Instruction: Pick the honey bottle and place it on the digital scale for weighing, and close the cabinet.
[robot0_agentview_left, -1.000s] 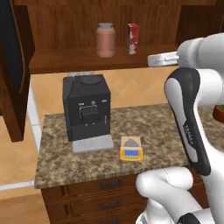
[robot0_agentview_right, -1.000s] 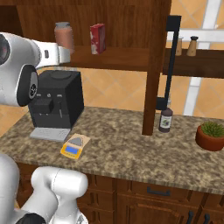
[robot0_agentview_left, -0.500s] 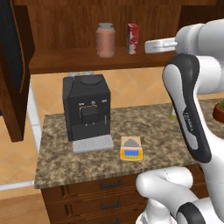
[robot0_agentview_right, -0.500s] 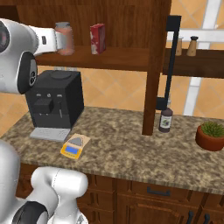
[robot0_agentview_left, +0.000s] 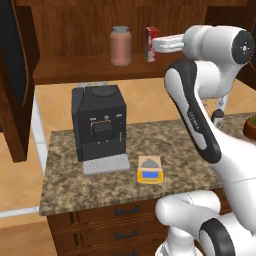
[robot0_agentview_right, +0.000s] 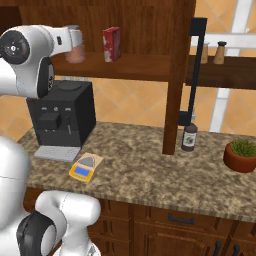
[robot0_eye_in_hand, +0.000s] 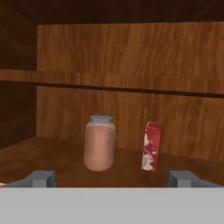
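A: Honey bottle (robot0_eye_in_hand: 99, 143) — where do you see it?

B: You see one, upright on the cabinet (robot0_agentview_left: 75, 20) shelf, long axis vertical, grey lid up. One red-and-white carton (robot0_eye_in_hand: 151, 146) stands just beside it, apart.

A: And your arm?

B: Raised to shelf height, hand level, the claw (robot0_eye_in_hand: 111, 178) facing into the cabinet towards the bottle. Its fingertips (robot0_eye_in_hand: 41, 178) stand wide apart and grip nothing; the bottle sits between them, further back.

A: Below that?

B: One digital scale (robot0_agentview_left: 150, 169) lies flat on the tabletop (robot0_agentview_left: 165, 142), near one black coffee machine (robot0_agentview_left: 98, 128). You also see the cabinet door (robot0_agentview_left: 15, 75) swung open at the left.
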